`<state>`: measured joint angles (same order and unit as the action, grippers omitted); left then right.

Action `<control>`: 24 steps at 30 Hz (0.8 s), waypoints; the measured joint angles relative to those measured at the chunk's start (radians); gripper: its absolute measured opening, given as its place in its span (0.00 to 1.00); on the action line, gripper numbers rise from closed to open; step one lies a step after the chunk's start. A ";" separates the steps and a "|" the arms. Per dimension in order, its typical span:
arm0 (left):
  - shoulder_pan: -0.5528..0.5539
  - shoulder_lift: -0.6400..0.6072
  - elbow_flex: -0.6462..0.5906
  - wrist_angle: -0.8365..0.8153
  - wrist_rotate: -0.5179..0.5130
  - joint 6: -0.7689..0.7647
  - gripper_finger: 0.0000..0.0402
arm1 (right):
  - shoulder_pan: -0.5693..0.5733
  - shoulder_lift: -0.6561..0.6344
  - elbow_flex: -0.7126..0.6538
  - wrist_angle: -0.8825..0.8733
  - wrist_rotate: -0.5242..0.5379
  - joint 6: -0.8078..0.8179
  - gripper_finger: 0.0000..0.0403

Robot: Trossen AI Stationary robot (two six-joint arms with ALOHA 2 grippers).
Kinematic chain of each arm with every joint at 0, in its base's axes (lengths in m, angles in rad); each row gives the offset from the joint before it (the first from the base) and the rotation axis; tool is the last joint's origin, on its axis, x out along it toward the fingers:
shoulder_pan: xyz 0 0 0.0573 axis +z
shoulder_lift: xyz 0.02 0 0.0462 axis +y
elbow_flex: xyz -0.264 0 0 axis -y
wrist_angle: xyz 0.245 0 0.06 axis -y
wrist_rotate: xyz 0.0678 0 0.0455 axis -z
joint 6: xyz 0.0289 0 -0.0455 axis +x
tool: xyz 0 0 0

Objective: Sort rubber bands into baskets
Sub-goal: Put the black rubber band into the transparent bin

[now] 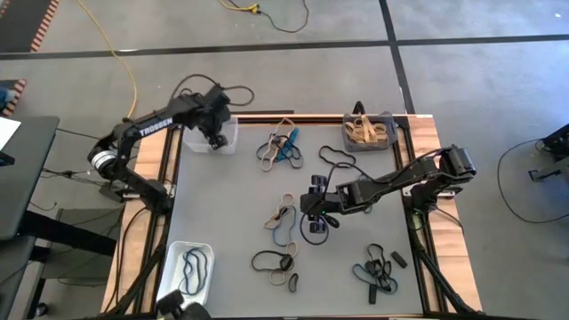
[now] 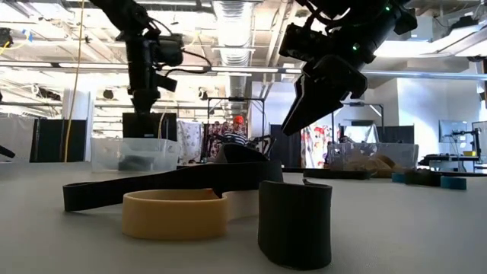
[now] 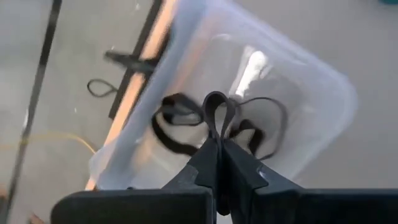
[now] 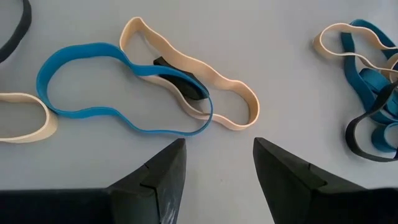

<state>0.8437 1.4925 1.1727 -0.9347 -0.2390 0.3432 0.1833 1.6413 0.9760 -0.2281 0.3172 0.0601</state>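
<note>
while most bands [image 1: 283,220] lie loose mid-table, sorting is partly done
left gripper [image 3: 216,144] pinches a black band [image 3: 216,111] over the clear basket [image 1: 224,135]; right gripper [image 4: 216,163], jaws apart, hovers over a blue-tan cluster; grey basket [image 1: 384,117] and white basket [image 1: 174,258] hold some

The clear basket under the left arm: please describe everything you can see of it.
The clear basket is a small rectangular tray with rounded corners, seemingly translucent plastic. It sits upright at the table's far left corner, by the wooden edge. Several black bands lie inside. The left hand hangs above it, shut on one black band, whose loop stands out past the fingertips. The hand does not appear to touch the basket.
</note>
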 joint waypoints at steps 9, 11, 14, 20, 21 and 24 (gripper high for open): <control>0.078 0.000 0.000 -0.003 0.050 -0.024 0.12 | 0.002 0.000 0.000 -0.013 -0.001 0.014 0.54; 0.077 0.000 0.000 -0.002 0.051 -0.031 0.16 | 0.005 0.000 0.000 -0.022 -0.001 0.019 0.54; 0.077 0.000 0.000 0.008 0.044 -0.049 0.22 | 0.006 0.000 0.000 -0.024 -0.001 0.019 0.54; 0.077 0.000 0.000 0.011 0.007 -0.070 0.29 | 0.006 0.000 0.000 -0.024 -0.002 0.023 0.54; 0.077 0.000 0.000 0.011 0.015 -0.079 0.30 | 0.006 0.000 0.000 -0.024 -0.002 0.027 0.54; 0.076 0.000 0.000 0.010 0.065 -0.100 0.32 | 0.006 0.000 0.000 -0.025 -0.002 0.029 0.54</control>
<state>0.9195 1.4921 1.1728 -0.9251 -0.1739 0.2429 0.1898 1.6413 0.9760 -0.2531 0.3157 0.0895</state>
